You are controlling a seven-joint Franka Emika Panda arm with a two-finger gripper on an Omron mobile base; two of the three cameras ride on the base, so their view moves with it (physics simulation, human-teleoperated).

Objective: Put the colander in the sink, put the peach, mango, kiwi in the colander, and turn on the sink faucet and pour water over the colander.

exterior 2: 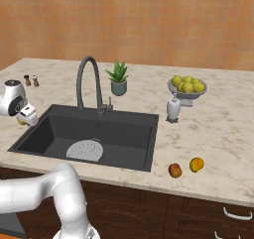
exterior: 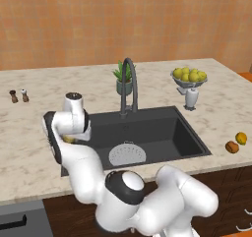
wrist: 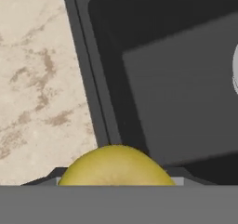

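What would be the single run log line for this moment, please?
colander: in sink | gripper: shut on yellow-green fruit at sink's left rim | two fruits: on counter

Dark grey sink (exterior: pixel 189 142), with pale grey-white perforated colander (exterior: pixel 127 155) on its floor. Dark grey faucet (exterior: pixel 129 86). Beige counter (exterior: pixel 29 133) veined with brown marbling. Orange-tan mottled wall (exterior: pixel 123 19). Green plant (exterior: pixel 124 73) in grey-green pot. Yellow-green fruit (exterior: pixel 189 75) in grey bowl (exterior: pixel 189 85). Yellow-orange fruit (exterior: pixel 241 138) beside reddish-brown fruit (exterior: pixel 232 147). Yellow-green rounded fruit (wrist: pixel 116 166) at white gripper (exterior: pixel 70 138). Two small shakers (exterior: pixel 18 96), brown, one with white top. Dark brown cabinet fronts (exterior 2: pixel 198 218) with silver handles.
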